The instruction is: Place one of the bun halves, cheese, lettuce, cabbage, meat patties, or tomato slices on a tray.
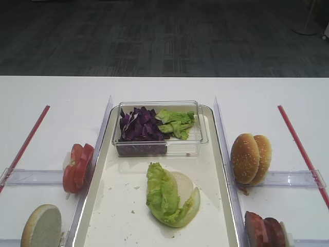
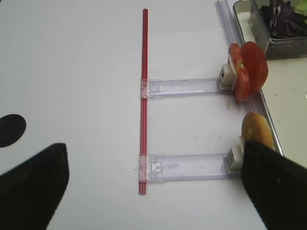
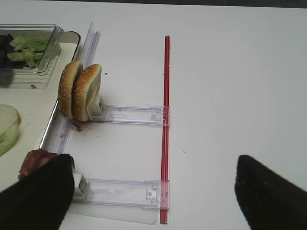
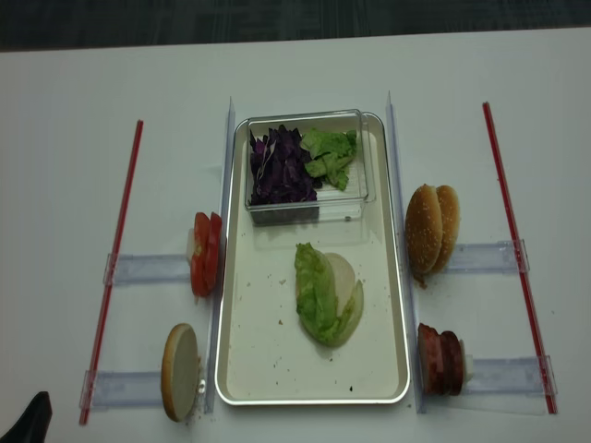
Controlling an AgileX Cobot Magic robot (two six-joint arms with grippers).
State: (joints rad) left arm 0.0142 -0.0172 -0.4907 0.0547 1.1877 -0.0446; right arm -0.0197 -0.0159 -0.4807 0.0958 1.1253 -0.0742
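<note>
A: What stands left of the red strip (image 3: 166, 120)?
B: Two buns (image 3: 79, 91) on edge beside the tray (image 3: 72, 38).
A: And the right gripper (image 3: 153, 191)?
B: Spread wide, nothing between its fingers (image 3: 33, 196).

A lab or office test room is suggested. A plain white bench (image 1: 56, 92) is marked with red strips (image 4: 115, 254) and clear plastic holders (image 3: 129, 115). Dark patterned carpet (image 1: 154, 41) is seen beyond.

The right end effector (image 3: 153, 191) hangs above the worktop with its two dark fingers spread wide apart and nothing between them. The left end effector (image 2: 156, 187) hangs likewise, fingers parted and empty.
</note>
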